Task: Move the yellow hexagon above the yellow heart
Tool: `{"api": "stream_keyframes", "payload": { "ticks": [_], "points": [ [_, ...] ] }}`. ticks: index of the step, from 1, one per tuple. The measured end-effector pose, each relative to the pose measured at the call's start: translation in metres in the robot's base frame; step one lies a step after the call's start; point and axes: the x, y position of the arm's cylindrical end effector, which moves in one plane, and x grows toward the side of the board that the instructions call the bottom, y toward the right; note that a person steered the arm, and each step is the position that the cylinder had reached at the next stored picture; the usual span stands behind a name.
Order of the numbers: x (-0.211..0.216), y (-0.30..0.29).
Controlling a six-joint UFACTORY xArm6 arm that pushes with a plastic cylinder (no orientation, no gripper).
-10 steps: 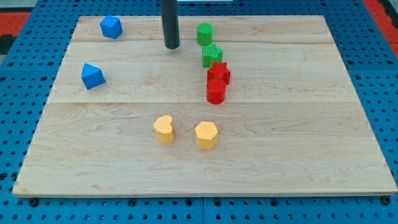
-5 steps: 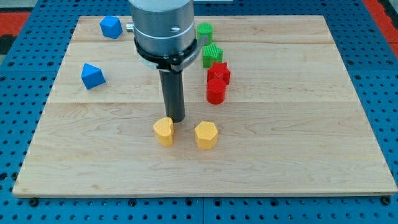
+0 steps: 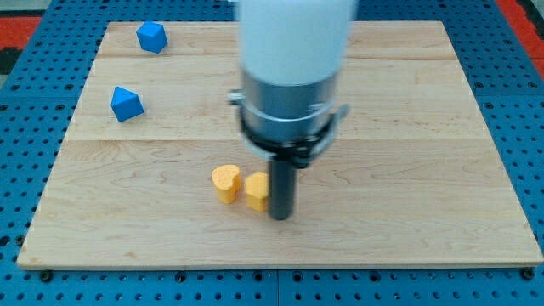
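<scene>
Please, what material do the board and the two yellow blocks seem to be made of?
The board looks like pale wood in a matt finish: grain lines and plank seams show. The yellow heart and the yellow hexagon, the latter partly hidden behind my tip, look like plastic, uniform in colour and opaque; this is a guess.

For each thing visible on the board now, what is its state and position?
Yellow heart: upright, view's left of the hexagon, a narrow gap between them.
Yellow hexagon: partly hidden by the rod, touching my tip on its view's right side.
My tip: on the board, against the hexagon.
Blue blocks and: apart, in the view's top left.
Green and red blocks: hidden by the arm.
</scene>
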Motion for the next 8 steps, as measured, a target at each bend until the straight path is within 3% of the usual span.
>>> {"api": "stream_keyframes", "payload": {
  "ticks": [2,4,5,7,8],
  "points": [
    [-0.052,-0.010],
    [-0.068,0.010],
    [-0.070,-0.023],
    [-0.091,-0.023],
    [-0.132,-0.026]
  ]
}}
